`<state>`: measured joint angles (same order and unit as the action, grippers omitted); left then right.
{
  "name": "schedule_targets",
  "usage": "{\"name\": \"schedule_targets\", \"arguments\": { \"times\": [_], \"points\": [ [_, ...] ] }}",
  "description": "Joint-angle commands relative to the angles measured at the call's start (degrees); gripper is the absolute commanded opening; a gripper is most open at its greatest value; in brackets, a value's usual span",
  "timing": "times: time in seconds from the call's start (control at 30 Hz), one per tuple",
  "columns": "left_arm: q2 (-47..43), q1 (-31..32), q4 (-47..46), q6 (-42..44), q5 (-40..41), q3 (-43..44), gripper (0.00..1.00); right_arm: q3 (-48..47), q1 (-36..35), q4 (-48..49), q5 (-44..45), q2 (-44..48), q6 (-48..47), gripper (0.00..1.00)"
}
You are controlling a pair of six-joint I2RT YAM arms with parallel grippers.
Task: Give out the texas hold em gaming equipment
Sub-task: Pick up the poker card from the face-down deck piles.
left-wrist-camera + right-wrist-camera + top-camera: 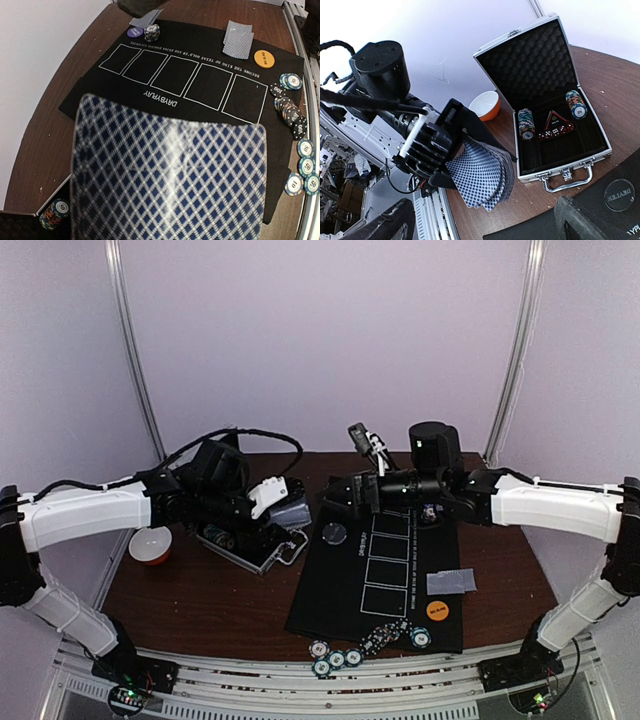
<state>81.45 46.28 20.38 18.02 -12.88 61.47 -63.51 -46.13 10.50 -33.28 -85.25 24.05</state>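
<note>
Between the jaws of the left gripper [457,150], clamped, hangs a fan of playing cards [480,177], just beside the open silver case [570,162]. Light, thin, slick, I'd say: they'll splay, so pinch flat across the faces near one end. The right gripper [340,495] gapes wide, holding nothing.

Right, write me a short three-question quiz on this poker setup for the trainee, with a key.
1. True or false: the silver case stands open.
2. What do the left arm's fingers hold? A a chip stack; B a fan of playing cards; C an orange disc.
3. Fill in: the black mat has ___ card outlines printed in a row.
Key: 1 true; 2 B; 3 five.
</note>
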Motion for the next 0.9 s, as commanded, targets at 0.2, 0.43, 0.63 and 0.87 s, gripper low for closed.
{"name": "schedule_targets", "arguments": {
  "times": [0.2,0.43,0.63,0.87],
  "points": [
    [-3.76,0.59,-6.87,-1.27,-1.94,-3.95,0.53,-4.49,-2.95,2.77,1.44,-7.3,0.32,0.99],
    [-6.2,0.57,-8.42,-0.17,-3.95,-5.93,0.53,-6.89,-3.19,3.07,0.75,-10.77,-0.3,0.97],
    [-5.7,0.61,-8.34,0.08,-4.03,-5.98,0.53,-9.96,-3.99,2.73,0.18,-13.87,-0.63,0.96],
    [-5.64,0.57,-8.35,0.24,-3.38,-5.91,0.52,-11.37,-4.06,-5.66,6.31,-13.35,-4.25,0.86]
  ]
}}
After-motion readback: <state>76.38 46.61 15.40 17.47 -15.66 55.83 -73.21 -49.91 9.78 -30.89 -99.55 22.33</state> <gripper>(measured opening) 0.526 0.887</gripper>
